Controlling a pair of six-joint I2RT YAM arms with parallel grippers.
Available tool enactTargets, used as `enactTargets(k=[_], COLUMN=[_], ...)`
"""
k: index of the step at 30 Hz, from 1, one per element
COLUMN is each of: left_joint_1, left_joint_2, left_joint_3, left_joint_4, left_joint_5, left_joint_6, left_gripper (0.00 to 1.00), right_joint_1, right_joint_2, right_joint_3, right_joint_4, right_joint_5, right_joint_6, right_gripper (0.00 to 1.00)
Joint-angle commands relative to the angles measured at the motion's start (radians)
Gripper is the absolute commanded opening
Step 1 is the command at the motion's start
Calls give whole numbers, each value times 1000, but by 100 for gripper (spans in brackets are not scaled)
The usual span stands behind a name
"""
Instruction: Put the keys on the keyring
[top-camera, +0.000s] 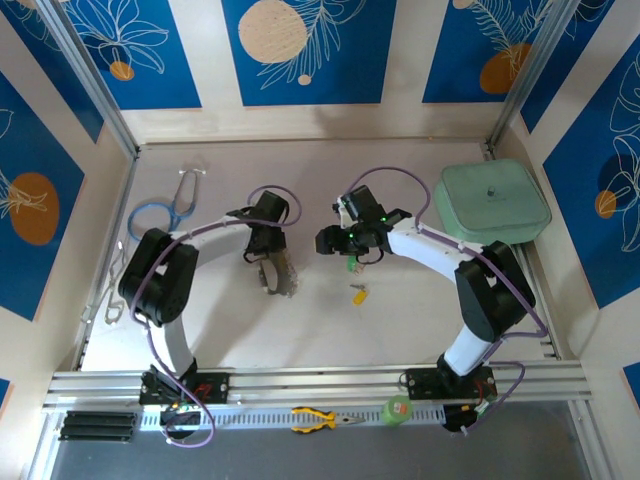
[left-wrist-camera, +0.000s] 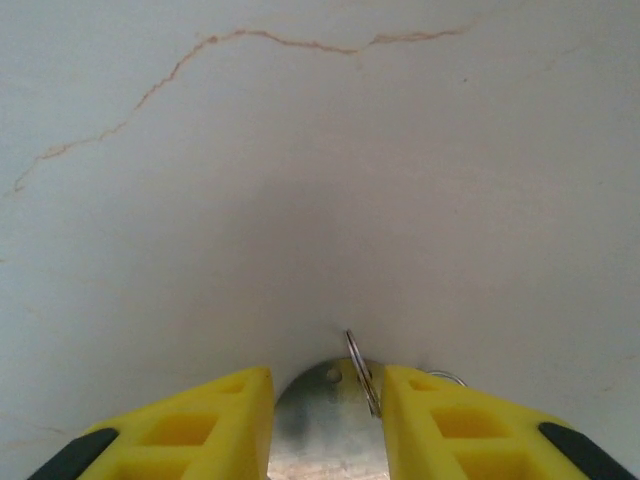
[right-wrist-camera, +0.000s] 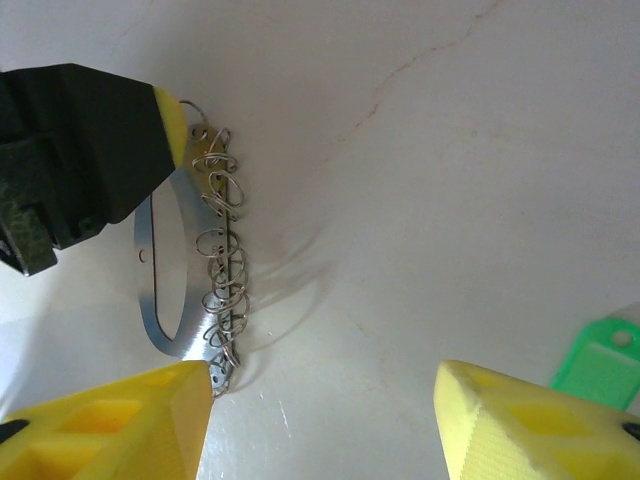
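Steel rings line the keyring (right-wrist-camera: 148, 285), mid-table, straddled by my left gripper (left-wrist-camera: 328, 375); whether it's pinched yet, I cannot tell. My right gripper (right-wrist-camera: 325, 385) gapes between the keyring and the green key (right-wrist-camera: 600, 365).

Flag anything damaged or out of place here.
A thin brownish crack-like line runs across the white tabletop. The yellow-handled pliers and green tape roll lie at the near edge, off the work surface. Nothing looks spilled.
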Motion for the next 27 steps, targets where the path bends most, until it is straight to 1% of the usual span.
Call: enactTargets(k=[1,4,13,17,20,23,25,27], left_joint_1=[-12,-15,-18,-20,-21,-29,-40,-48], left_joint_2=[24,36,44,36,0,-96,-172,-247], left_joint_3=[37,47,52,47,27,-41,-92,-140], left_joint_4=[-32,-34,-35,-36,-17,93,181,267], left_joint_5=[-25,-31,-51,-57,-70,-61,-37,23], left_joint_6=[3,5,11,18,24,85,161,265], left_gripper=[32,29,6,2,0,0,0,0], right_joint_1=[-8,-11,-21,-29,-38,-49,-63,-82], right_joint_2=[-41,-39,-50,-63,-81,-113,-142,-175], right_joint_3=[-15,-15,-21,-26,-30,-47,-68,-96], right_joint_4=[-5,-4,-10,-11,-16,-1,27,67], right_joint_5=[-3,-7,-7,-6,-2,-1,-8,-25], right_joint_6=[15,15,14,15,13,13,13,9], right_gripper=[61,61,61,60,60,60,60,60])
